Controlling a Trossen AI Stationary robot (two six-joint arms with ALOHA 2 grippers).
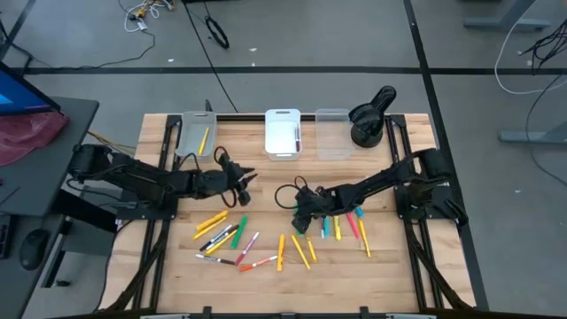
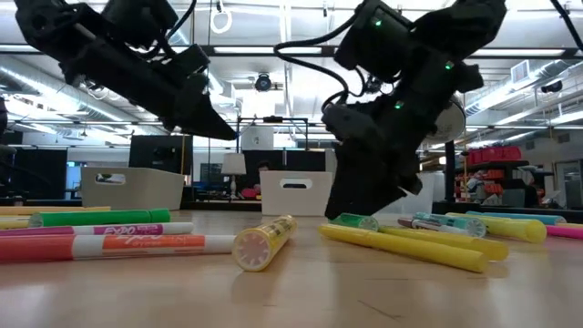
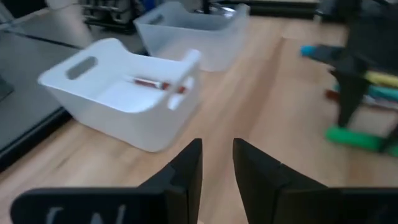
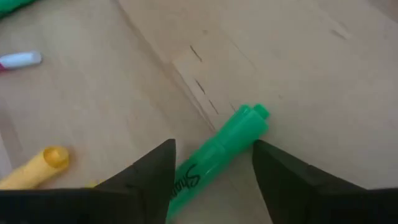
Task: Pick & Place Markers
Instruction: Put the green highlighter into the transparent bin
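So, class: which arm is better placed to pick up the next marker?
Right. Its tool is open and straddles a green marker on the table, while the left tool hangs empty, facing the white bin.

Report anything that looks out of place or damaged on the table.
Nothing stands out. The markers lie scattered but intact on the table; the bins stand upright. The right gripper straddles a green marker, and the left gripper hovers empty.

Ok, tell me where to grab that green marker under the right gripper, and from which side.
Grip the green marker across its barrel, short of the narrower cap end, coming straight down. It lies flat on the table, and the right gripper already hangs open with one finger on either side.
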